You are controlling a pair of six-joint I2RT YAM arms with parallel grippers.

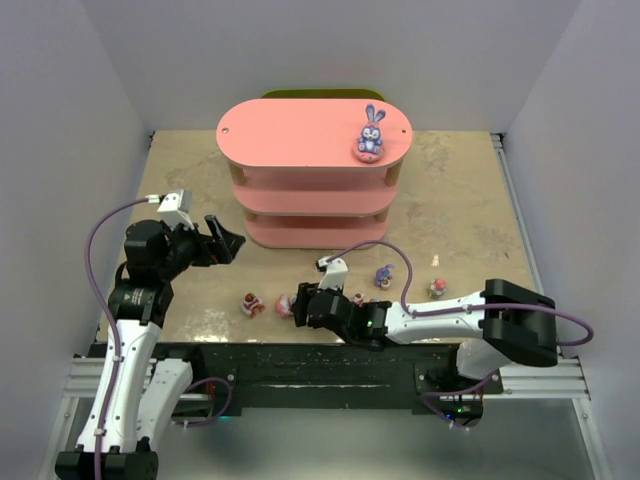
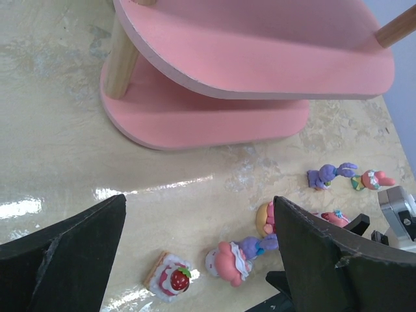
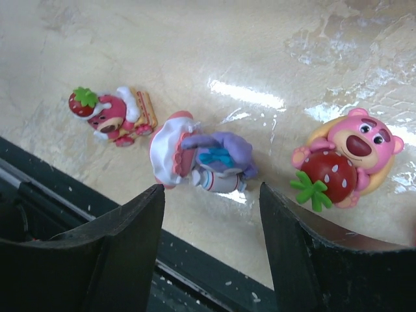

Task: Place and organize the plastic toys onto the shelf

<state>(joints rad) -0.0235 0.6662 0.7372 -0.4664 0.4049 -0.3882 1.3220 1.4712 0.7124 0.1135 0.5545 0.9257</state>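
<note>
The pink three-tier shelf (image 1: pixel 300 135) stands at the back centre, with one purple-blue bunny (image 1: pixel 371 133) upright on its top board. Near the front edge lie a strawberry cake figure (image 1: pixel 251 303), a toppled bunny in pink and white (image 1: pixel 285 303), a pink bear (image 1: pixel 358 298), a small purple bunny (image 1: pixel 384 276) and a pink-white figure (image 1: pixel 437 288). My right gripper (image 3: pixel 211 201) is low over the toppled bunny (image 3: pixel 201 159), jaws apart, and the toy lies just beyond the fingertips. The left gripper (image 1: pixel 225 243) hovers wide open left of the shelf, holding nothing.
The black table rail (image 3: pixel 195 273) runs right under the right gripper. A pink bear holding a strawberry (image 3: pixel 344 162) lies beside the right finger, and the cake figure (image 3: pixel 114 116) beside the left one. White walls close in both sides.
</note>
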